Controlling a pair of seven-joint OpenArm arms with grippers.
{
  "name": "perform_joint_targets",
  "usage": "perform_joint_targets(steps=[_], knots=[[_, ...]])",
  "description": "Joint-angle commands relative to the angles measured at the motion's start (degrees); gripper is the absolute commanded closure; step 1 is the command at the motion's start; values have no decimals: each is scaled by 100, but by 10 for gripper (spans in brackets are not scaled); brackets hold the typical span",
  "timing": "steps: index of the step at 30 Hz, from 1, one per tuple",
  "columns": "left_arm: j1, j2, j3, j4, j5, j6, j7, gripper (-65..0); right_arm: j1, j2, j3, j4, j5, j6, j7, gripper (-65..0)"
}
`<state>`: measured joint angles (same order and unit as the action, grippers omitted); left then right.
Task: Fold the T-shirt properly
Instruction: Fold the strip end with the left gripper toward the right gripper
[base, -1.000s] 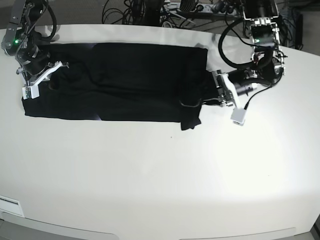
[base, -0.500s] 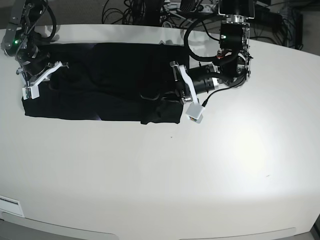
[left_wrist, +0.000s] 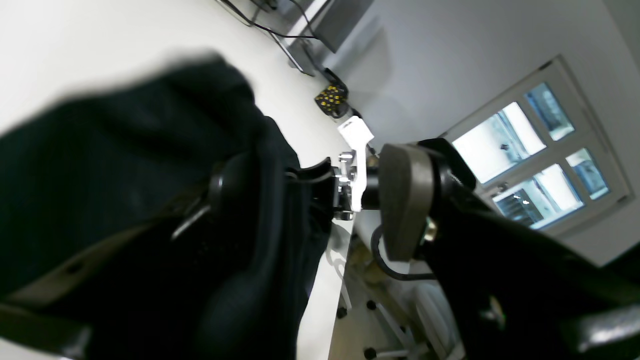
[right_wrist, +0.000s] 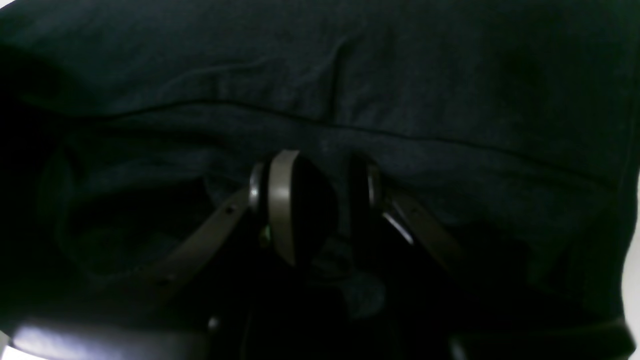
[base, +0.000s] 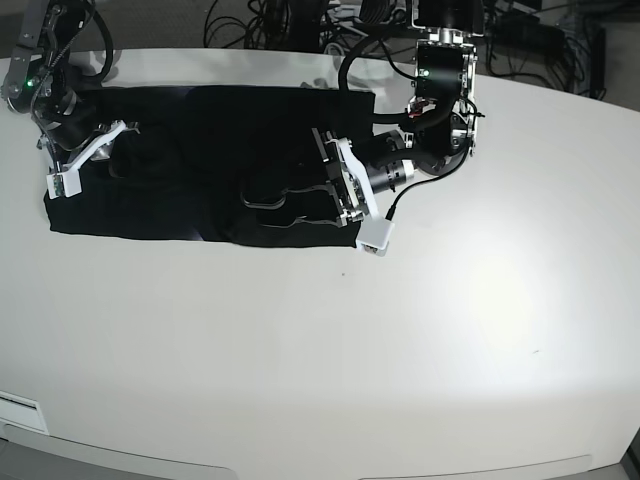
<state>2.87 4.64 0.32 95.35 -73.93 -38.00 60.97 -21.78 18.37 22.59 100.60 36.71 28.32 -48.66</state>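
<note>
The large black cloth T-shirt (base: 200, 160) is laid as a long band across the far side of the white table (base: 320, 350), its long axis running sideways. Its one end has been carried over the band and is being let go by the opening left gripper; the opposite end, well apart, is being let go by the right gripper (base: 85, 150).
</note>
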Motion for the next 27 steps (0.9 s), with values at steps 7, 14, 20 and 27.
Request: perform_joint_targets(steps=[7, 14, 20, 27], knots=[[-81, -22, 9, 92, -2, -33, 214, -389, -28, 52, -4, 26, -70, -20, -214, -199], [-85, -24, -7, 94, 881, -35, 107, 0, -28, 55, -4, 26, -70, -20, -214, -199], [-179, -55, -7, 107, 1252, -184, -125, 0, -26, 55, -4, 26, -72, -20, -214, -199], [-273, -501, -26, 267, 3648, 876, -960, 0, -28, 52, -4, 26, -72, -20, -216, -199]])
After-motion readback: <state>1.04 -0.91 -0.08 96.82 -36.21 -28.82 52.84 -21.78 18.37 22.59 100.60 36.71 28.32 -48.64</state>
